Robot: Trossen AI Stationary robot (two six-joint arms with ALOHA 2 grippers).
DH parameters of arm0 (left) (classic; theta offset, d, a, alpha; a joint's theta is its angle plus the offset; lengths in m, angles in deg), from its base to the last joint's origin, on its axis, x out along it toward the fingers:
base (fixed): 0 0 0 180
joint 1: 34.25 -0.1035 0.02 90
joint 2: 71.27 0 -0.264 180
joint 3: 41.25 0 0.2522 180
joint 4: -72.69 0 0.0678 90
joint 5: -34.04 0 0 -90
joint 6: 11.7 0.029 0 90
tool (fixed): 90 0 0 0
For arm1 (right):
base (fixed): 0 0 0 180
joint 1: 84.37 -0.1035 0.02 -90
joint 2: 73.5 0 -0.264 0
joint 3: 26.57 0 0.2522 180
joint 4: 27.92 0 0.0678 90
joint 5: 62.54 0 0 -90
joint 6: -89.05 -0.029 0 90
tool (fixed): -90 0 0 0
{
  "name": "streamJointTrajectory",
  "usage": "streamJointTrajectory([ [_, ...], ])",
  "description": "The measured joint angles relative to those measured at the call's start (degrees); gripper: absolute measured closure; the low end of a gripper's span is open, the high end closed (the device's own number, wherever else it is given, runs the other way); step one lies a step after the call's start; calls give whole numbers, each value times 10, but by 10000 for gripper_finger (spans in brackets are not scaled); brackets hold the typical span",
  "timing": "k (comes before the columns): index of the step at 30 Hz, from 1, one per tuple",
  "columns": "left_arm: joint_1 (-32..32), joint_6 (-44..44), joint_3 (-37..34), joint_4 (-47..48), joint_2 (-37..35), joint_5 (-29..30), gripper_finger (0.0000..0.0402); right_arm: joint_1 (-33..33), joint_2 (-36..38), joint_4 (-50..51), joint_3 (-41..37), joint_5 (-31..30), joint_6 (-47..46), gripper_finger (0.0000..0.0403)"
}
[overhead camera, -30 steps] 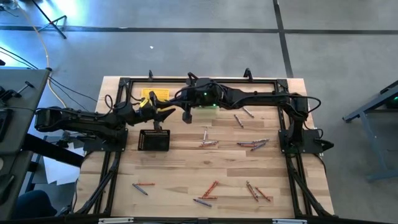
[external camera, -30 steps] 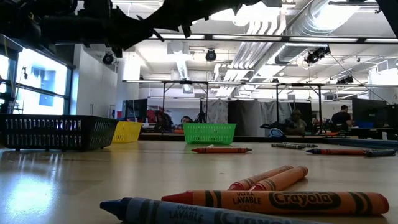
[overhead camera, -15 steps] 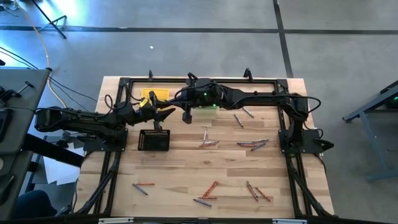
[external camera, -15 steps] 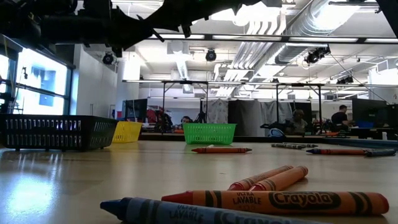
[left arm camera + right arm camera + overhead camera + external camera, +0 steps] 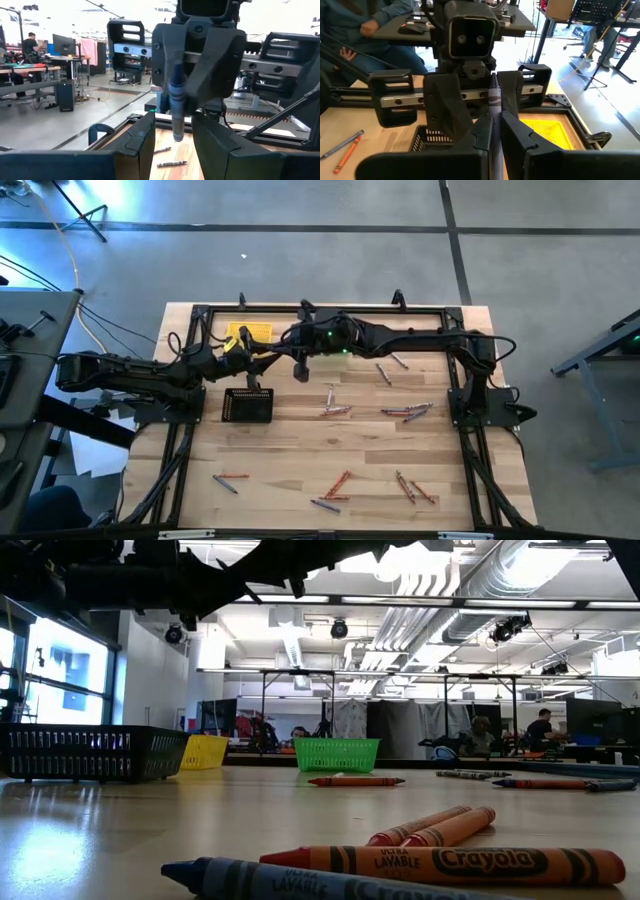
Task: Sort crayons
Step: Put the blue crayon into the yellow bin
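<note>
While the right gripper (image 5: 173,90) stays clamped on a blue-grey crayon (image 5: 176,107) held tip-up above the black bin (image 5: 247,406), we note our left gripper (image 5: 172,142) facing it. Left fingers (image 5: 140,142) stand apart either side of the crayon's lower end, long axis upright; other crayons (image 5: 405,412) lie scattered.

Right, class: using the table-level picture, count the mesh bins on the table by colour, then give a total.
black mesh bin: 1
yellow mesh bin: 1
green mesh bin: 1
Total: 3
</note>
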Motion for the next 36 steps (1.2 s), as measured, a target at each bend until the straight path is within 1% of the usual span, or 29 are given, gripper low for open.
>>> streamJointTrajectory([
  [3, 0, 6, 0, -1, 0, -2, 301, 0, 0, 0, 0, 0, 0, 387],
  [10, 0, 6, 0, -1, 0, -3, 378, 0, 0, 0, 0, 0, 0, 387],
  [12, 0, 6, 0, -1, 0, -2, 393, 0, 0, 0, 0, 0, 0, 387],
  [29, 0, 8, -1, -5, 1, -15, 401, 0, 1, 9, 0, 0, 0, 387],
  [36, 0, 2, -1, -8, 1, -17, 386, 0, 1, 10, 0, 0, 0, 387],
])
